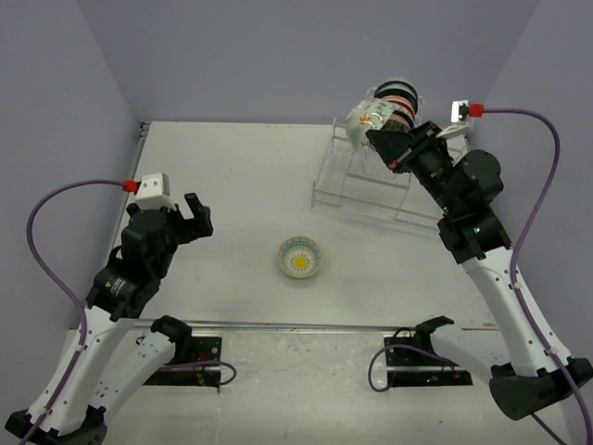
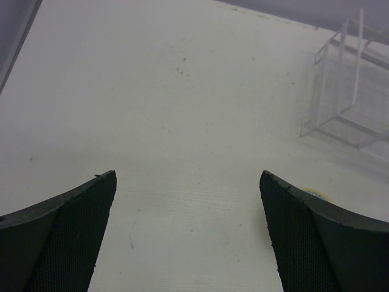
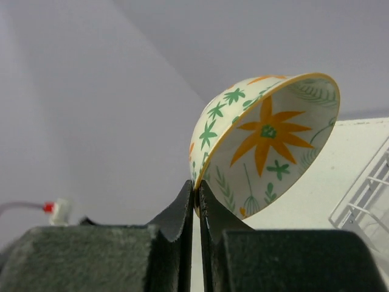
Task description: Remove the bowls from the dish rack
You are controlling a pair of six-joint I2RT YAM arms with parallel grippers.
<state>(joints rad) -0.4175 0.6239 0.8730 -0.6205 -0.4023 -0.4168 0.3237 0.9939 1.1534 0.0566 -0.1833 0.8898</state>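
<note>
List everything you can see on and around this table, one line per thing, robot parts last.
table: one, white, under everything
dish rack: one, clear wire, far right of the table
racked bowls: count unclear, dark with red bands, on the rack's tall tier
floral bowl: one, cream with an orange flower and green leaves, held by its rim at the rack
patterned bowl: one, pale with a yellow centre, upright mid-table
left gripper: one, black, open over bare table
right gripper: one, black, shut on the floral bowl's rim
</note>
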